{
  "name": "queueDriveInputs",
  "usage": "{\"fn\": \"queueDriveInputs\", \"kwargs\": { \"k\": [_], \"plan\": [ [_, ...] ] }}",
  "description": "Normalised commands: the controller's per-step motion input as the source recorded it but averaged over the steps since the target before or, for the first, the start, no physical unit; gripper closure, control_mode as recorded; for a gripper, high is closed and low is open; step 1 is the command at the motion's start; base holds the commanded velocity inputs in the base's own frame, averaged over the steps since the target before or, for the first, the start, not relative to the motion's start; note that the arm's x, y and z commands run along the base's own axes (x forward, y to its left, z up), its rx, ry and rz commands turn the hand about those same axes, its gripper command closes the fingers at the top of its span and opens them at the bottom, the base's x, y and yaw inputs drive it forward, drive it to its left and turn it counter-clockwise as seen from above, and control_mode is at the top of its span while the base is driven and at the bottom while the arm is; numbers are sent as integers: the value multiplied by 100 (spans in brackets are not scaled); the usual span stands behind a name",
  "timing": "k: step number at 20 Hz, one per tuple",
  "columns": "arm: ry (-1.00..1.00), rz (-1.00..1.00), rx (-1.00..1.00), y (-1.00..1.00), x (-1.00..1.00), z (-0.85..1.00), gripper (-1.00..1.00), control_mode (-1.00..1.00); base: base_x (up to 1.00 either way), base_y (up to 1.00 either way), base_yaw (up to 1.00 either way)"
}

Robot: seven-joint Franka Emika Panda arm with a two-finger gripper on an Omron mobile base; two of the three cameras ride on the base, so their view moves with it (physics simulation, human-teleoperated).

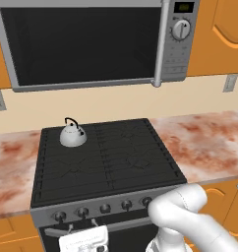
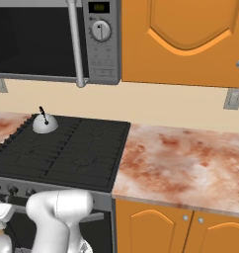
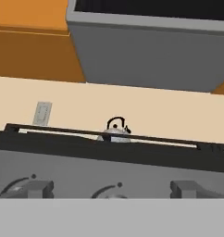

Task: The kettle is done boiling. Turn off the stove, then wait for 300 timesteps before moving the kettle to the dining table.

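The small silver kettle point(image 1: 73, 134) with its black arched handle stands upright on the back-left burner of the black stove point(image 1: 116, 162). From the right base view, the kettle point(image 2: 44, 123) is at the far-left corner of the stove point(image 2: 72, 153). My gripper point(image 1: 82, 225) hangs low in front of the range, just under the row of round knobs point(image 1: 82, 212), with its fingers spread open and nothing between them. The hand view looks up past the knobs point(image 3: 108, 191) at the kettle point(image 3: 116, 131) over the cooktop's front edge. The dining table is out of view.
A grey microwave point(image 1: 91, 44) hangs close above the stove. Marbled counters point(image 1: 209, 147) flank the range on both sides, with orange cabinets point(image 2: 185, 39) above and below. My white arm point(image 1: 190, 216) crosses in front of the range's right side.
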Motion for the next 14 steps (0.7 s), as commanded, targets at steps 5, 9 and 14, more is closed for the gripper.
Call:
{"fn": "queueDriveInputs", "kwargs": {
  "k": [5,9,14],
  "plan": [
    [-16,0,10,-6,-53,33,-100,-100,0,0,0],
    [-5,-3,15,-3,-34,57,-100,-100,0,0,0],
    [0,-8,15,-7,-5,61,-100,-100,0,0,0]
  ]
}}
